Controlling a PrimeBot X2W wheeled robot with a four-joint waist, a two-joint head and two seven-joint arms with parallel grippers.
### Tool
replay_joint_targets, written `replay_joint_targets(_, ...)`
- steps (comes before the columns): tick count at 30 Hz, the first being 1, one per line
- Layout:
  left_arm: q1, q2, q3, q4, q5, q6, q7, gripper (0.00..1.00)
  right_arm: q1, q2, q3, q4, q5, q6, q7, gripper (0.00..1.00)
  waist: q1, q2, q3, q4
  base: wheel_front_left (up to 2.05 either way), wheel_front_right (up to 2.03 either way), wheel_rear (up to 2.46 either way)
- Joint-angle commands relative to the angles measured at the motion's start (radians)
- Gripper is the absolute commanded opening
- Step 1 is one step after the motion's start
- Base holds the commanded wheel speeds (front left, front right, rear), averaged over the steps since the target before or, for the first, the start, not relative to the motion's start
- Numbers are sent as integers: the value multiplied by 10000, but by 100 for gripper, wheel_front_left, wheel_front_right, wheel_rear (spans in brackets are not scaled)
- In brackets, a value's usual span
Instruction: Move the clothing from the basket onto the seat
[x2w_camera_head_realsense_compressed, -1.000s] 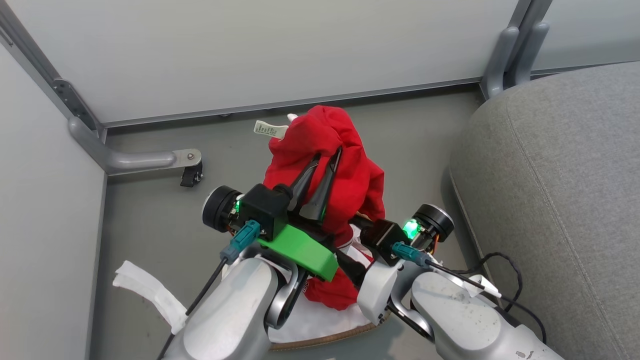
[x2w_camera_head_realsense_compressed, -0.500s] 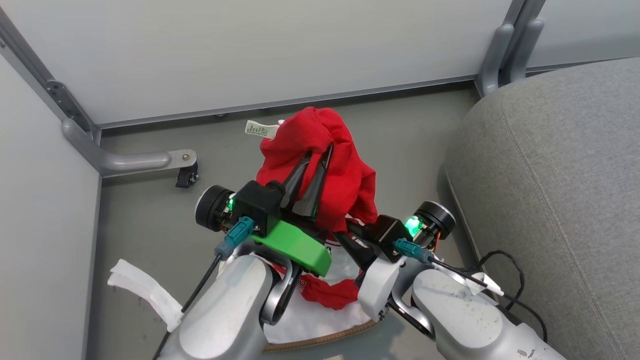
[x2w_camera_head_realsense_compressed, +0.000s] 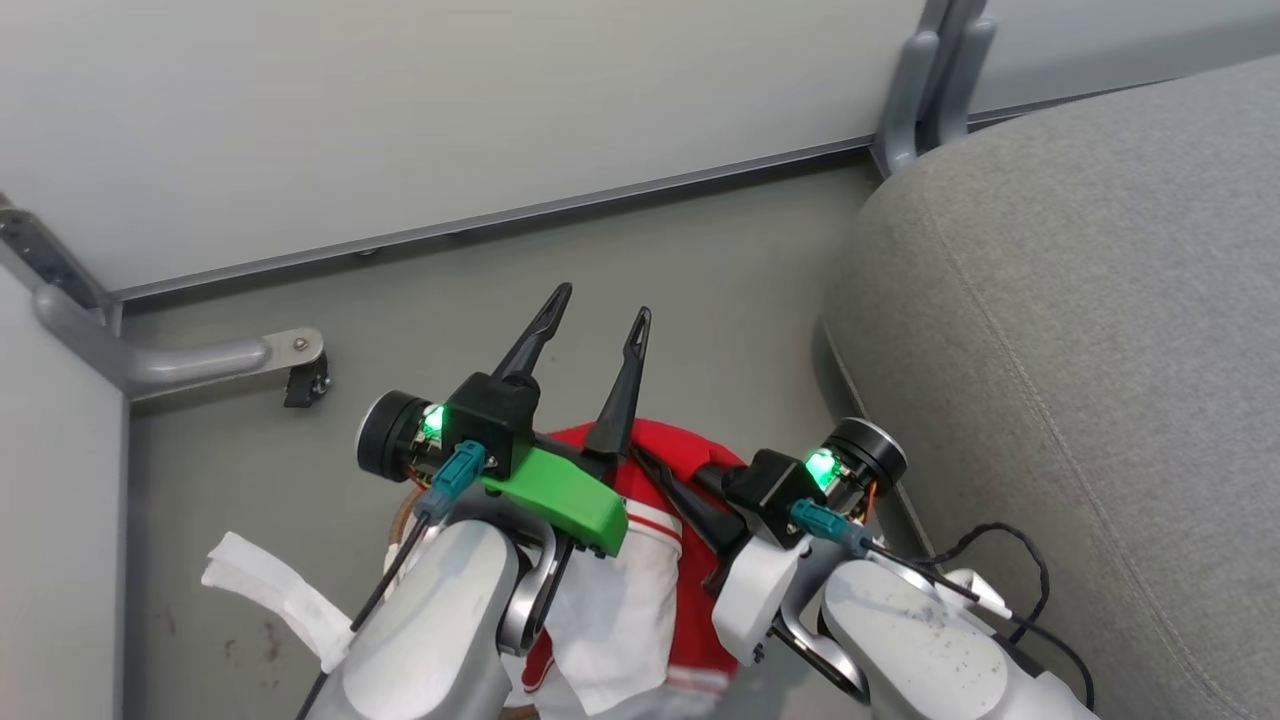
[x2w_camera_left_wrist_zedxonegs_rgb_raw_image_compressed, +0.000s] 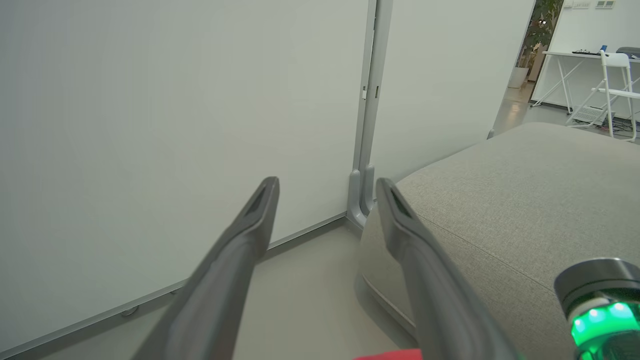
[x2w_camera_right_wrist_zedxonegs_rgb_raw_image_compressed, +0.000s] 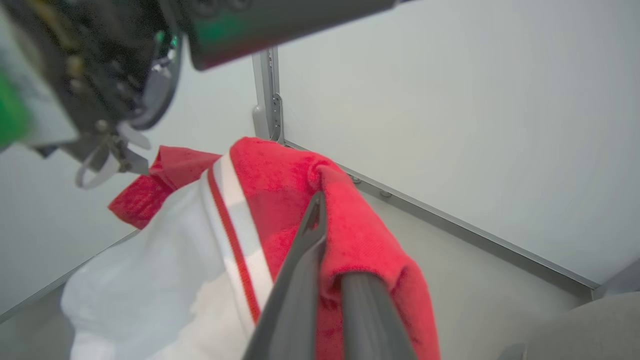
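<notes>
Here, the clothing (x2w_camera_head_realsense_compressed: 655, 470) is a bunched red heap with white stripes in the lower middle of the head view. Its long axis runs roughly up and down the frame, from a rounded red crest just below centre to the bottom edge, where a fold of white cloth (x2w_camera_head_realsense_compressed: 600, 620) lies against its left side. The right hand (x2w_camera_head_realsense_compressed: 645, 462) comes in from the lower right, pointing up and to the left, its two fingers together and clamped on the red crest. In the right wrist view that hand (x2w_camera_right_wrist_zedxonegs_rgb_raw_image_compressed: 320, 215) has a thick red fold pinched and draped over its fingers. The cloth falls away toward the lower right of that frame, with the white-and-red striped part to the left. The left hand (x2w_camera_head_realsense_compressed: 597, 308) sits above the clothing in the head view, fingers apart and pointing to the upper middle of the frame, with only grey floor (x2w_camera_head_realsense_compressed: 700, 260) between them. The clothing lies under its wrist, behind the fingertips. In the left wrist view that hand (x2w_camera_left_wrist_zedxonegs_rgb_raw_image_compressed: 327, 184) stands spread, and a sliver of red shows at the bottom edge between the finger bases. A short brown arc of the rim of the basket (x2w_camera_head_realsense_compressed: 399, 512) peeks out at the lower left beside the left arm. The seat (x2w_camera_head_realsense_compressed: 1060, 300) takes up the right side, apart from the clothing.
</notes>
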Motion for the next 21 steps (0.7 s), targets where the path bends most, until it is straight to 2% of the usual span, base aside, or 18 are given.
replay_joint_targets(1, 160, 21, 135, 32, 173, -69, -10, 100, 198, -32, -67, -105, -35, -14, -20, 0, 0, 0, -47, -719, 0, 0, 0)
replay_joint_targets(7, 450, 25, 593, 221, 471, -256, -10, 100, 669, -23, -303, -352, -168, -14, -20, 0, 0, 0, -53, -1903, 0, 0, 0)
replay_joint_targets(11, 711, 26, 903, 352, 720, -386, -10, 100, 1147, -24, -633, -709, -274, -14, -20, 0, 0, 0, -79, -3068, 0, 0, 0)
replay_joint_targets(14, 807, 28, 1091, 407, 853, -428, -10, 100, 1321, -22, -815, -968, -288, -14, -22, 0, 0, 0, -43, -3671, 0, 0, 0)
replay_joint_targets(18, 945, 29, 1335, 448, 984, -511, -10, 100, 1545, -24, -1009, -1269, -352, -14, -20, 0, 0, 0, -38, -4405, 0, 0, 0)
replay_joint_targets(21, 862, 28, 1252, 485, 975, -610, -10, 100, 1711, -36, -1498, -1477, -493, -14, -20, 0, 0, 0, 48, -4590, 0, 0, 0)
